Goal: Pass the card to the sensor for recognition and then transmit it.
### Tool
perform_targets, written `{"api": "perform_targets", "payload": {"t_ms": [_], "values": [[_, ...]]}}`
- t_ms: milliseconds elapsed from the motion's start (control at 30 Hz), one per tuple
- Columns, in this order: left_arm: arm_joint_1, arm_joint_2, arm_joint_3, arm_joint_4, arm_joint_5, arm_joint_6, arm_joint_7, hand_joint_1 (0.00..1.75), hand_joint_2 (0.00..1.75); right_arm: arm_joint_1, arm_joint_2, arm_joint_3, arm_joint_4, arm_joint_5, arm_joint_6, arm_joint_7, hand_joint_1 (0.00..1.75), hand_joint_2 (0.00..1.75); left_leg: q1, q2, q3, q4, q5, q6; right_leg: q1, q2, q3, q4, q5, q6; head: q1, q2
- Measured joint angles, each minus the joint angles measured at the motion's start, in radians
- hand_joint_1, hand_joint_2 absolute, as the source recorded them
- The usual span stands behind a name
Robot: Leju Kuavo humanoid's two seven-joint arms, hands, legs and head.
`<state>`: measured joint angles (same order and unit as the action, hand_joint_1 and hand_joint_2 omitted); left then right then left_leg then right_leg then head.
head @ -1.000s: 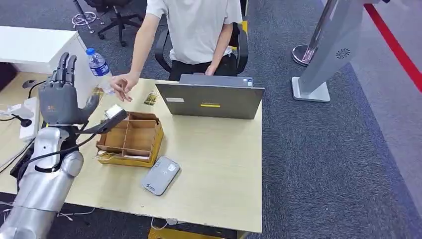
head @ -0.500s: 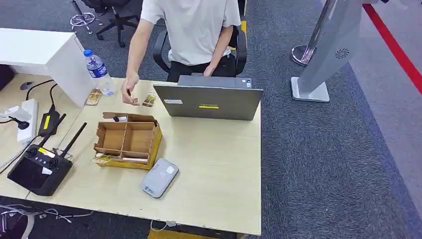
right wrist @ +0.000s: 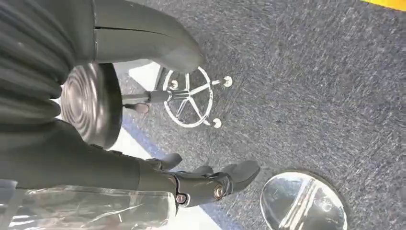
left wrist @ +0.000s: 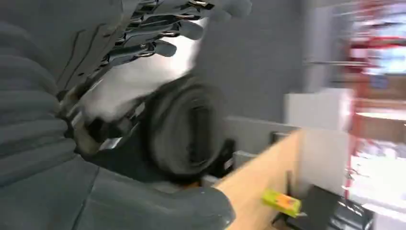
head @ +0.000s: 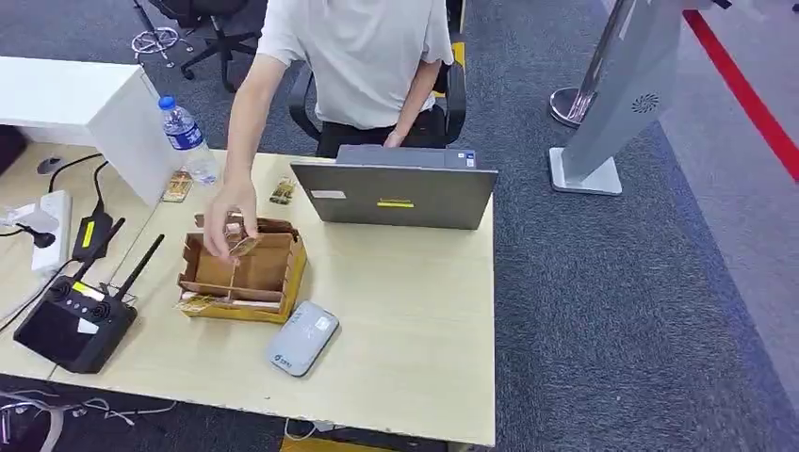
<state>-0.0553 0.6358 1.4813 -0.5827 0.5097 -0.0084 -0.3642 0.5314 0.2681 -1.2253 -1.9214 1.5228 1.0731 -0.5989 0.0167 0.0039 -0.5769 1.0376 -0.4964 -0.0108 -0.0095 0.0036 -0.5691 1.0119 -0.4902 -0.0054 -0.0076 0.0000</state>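
Overhead, a person's hand (head: 229, 218) reaches into the cardboard divider box (head: 243, 266) on the tabletop (head: 405, 320), and a small tan card (head: 242, 246) shows just under the person's fingers, over one of the back compartments; whether it is pinched or already resting in the box is too small to tell. Just in front of the box, toward the near edge, lies the grey card sensor (head: 302, 336), apart from the card. Two more small tan items lie behind the box: one (head: 282, 191) just left of the open laptop (head: 394, 193) and one (head: 177, 184) beside the water bottle (head: 187, 138), their printing unreadable. A black remote controller (head: 73, 320) with two antennas sits at the left. The person's head is cut off by the frame edge.

From the left wrist camera the left hand (left wrist: 158, 33) is sharp against a badly blurred background; its dark fingers lie side by side, a little apart, and nothing is visible between them, though a white smear behind them hides the detail. A dark round part fills the middle, and a strip of wooden surface with a yellow label (left wrist: 281, 202) shows beyond.

From the right wrist camera the right hand (right wrist: 201, 184) hangs over grey carpet (right wrist: 311, 81), its fingers loosely extended and holding nothing. A chair's star base (right wrist: 189, 98) and a round metal stand base (right wrist: 303, 201), partly cut off, lie on the floor
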Motion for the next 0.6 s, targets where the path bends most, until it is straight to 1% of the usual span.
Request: {"api": "perform_targets", "payload": {"t_ms": [33,67,100,133,167,200,267,300,333,467,533,600], "values": [[0.006,-0.037,0.005,0.053,0.062,0.013,0.011,0.00,1.75,-0.009,-0.022,0.000,0.023,0.000,-0.007,0.002,0.00,1.75,0.000,-0.001,0.001,0.000,0.000,0.000,0.000,-0.001,0.000,-0.001,-0.001,0.001,-0.002,0.000],[0.010,-0.078,0.006,0.098,0.071,0.030,0.019,0.00,1.75,-0.019,-0.048,0.003,0.052,0.000,-0.021,0.005,0.00,1.75,-0.003,-0.001,0.003,0.000,-0.001,0.002,-0.003,0.000,0.001,-0.002,-0.002,0.004,0.002,0.000],[0.013,-0.121,0.006,0.141,0.054,0.056,0.027,0.00,1.75,-0.028,-0.075,0.006,0.079,0.000,-0.038,0.006,0.00,1.75,-0.004,-0.001,0.004,0.000,-0.002,0.004,-0.004,-0.001,0.003,-0.002,-0.003,0.007,-0.001,0.000],[0.013,-0.167,0.006,0.178,0.028,0.089,0.029,0.00,1.75,-0.034,-0.094,0.009,0.102,0.000,-0.051,0.006,0.00,1.75,-0.004,-0.001,0.005,0.000,-0.002,0.005,-0.004,-0.001,0.005,-0.002,-0.003,0.007,-0.001,0.000],[0.012,-0.198,0.004,0.203,-0.001,0.117,0.029,0.00,1.75,-0.041,-0.109,0.015,0.121,0.000,-0.061,0.008,0.00,1.75,-0.005,-0.002,0.006,0.000,-0.002,0.005,-0.004,-0.001,0.005,-0.003,-0.002,0.010,0.005,0.000],[0.012,-0.233,0.000,0.226,-0.031,0.132,0.036,0.00,1.75,-0.044,-0.119,0.020,0.134,0.000,-0.068,0.009,0.00,1.75,-0.005,-0.002,0.006,0.001,-0.003,0.007,-0.004,-0.002,0.006,-0.004,-0.002,0.010,0.005,0.000],[0.009,-0.288,-0.024,0.267,-0.113,0.164,0.061,0.00,1.75,-0.045,-0.130,0.033,0.153,0.000,-0.076,0.008,0.00,1.75,-0.005,-0.002,0.005,0.002,-0.003,0.009,-0.004,-0.002,0.007,-0.005,-0.002,0.010,0.009,0.000],[0.007,-0.310,-0.041,0.283,-0.162,0.173,0.081,0.00,1.75,-0.046,-0.137,0.039,0.161,0.000,-0.081,0.009,0.00,1.75,-0.005,-0.002,0.006,0.002,-0.004,0.009,-0.004,-0.002,0.007,-0.005,-0.001,0.011,0.008,0.000],[0.006,-0.329,-0.063,0.293,-0.203,0.163,0.096,0.00,1.75,-0.046,-0.139,0.045,0.168,0.000,-0.086,0.010,0.00,1.75,-0.005,-0.002,0.005,0.002,-0.004,0.010,-0.004,-0.002,0.007,-0.005,-0.001,0.012,0.006,0.000],[-0.002,-0.401,-0.212,0.318,-0.372,0.091,0.145,0.00,1.75,-0.048,-0.150,0.066,0.187,0.000,-0.099,0.005,0.00,1.75,-0.005,-0.002,0.005,0.002,-0.004,0.010,-0.004,-0.002,0.007,-0.006,-0.001,0.012,0.007,0.000],[-0.006,-0.428,-0.282,0.326,-0.428,0.069,0.154,0.00,1.75,-0.048,-0.154,0.074,0.196,0.000,-0.100,-0.003,0.00,1.75,-0.005,-0.002,0.005,0.002,-0.004,0.010,-0.004,-0.002,0.008,-0.005,0.000,0.012,0.006,0.000],[-0.005,-0.450,-0.339,0.332,-0.460,0.059,0.156,0.00,1.75,-0.050,-0.156,0.083,0.206,-0.001,-0.100,-0.011,0.00,1.75,-0.005,-0.001,0.005,0.002,-0.004,0.010,-0.004,-0.001,0.008,-0.005,0.000,0.012,0.006,0.000]]}}
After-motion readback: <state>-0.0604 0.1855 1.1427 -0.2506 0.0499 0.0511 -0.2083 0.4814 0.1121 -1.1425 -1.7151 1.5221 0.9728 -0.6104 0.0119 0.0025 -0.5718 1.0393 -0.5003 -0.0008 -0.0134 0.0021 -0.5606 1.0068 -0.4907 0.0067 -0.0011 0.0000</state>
